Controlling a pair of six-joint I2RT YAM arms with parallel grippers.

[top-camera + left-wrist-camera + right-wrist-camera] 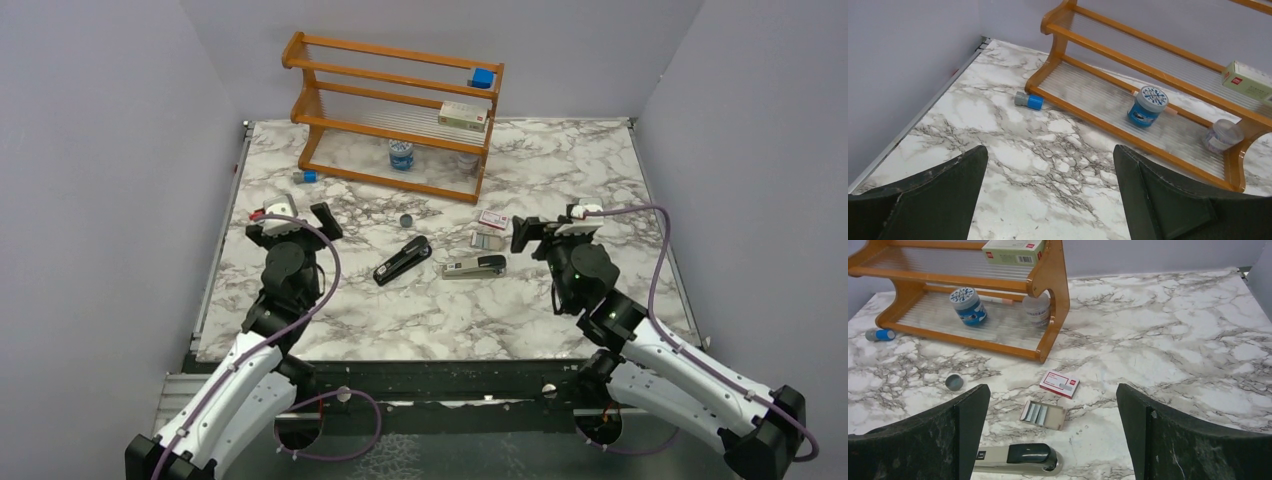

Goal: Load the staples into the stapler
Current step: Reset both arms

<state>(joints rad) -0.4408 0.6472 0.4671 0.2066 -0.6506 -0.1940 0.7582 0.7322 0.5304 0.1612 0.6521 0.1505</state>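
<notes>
We see the stapler [402, 260] only from above, too small to show its channel. In the right wrist view a finger hides one end of a grey stapler [1018, 460]. The left fingers [325, 220] and right fingers [524, 233] gape wide, holding nothing. The stapler lies on the table [560, 170] between them, touching neither, and slants from near-left to far-right. The staples [1038, 413] sit in a tray [1059, 416] just beyond the grey stapler.
</notes>
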